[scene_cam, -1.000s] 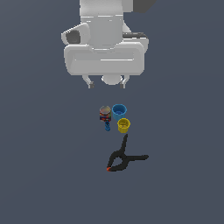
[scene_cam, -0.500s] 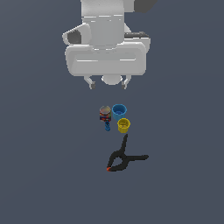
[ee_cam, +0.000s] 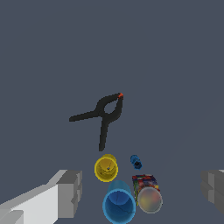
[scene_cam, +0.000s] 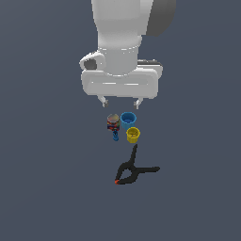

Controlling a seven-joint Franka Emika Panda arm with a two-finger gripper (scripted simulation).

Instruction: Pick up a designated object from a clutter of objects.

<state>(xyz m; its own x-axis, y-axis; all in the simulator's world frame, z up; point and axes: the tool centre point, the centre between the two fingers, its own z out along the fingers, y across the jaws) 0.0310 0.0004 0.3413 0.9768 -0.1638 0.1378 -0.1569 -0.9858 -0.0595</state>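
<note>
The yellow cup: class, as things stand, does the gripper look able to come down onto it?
Probably yes, with care. The gripper hangs open above the clutter, and nothing covers the yellow cup. But the blue cup sits close beside it, so a finger may have little room on that side.

The small yellow cup (scene_cam: 133, 134) stands upright with its open mouth up, and it is round and plain. It sits in a little group on the dark tabletop (scene_cam: 47, 179), just beside the bigger blue cup (scene_cam: 127, 118), near the small can (scene_cam: 113, 122) with a red and blue label and the tiny blue piece (scene_cam: 115, 137). The black clamp (scene_cam: 132, 169) with a red tip lies flat close by, a little apart from the others.
</note>
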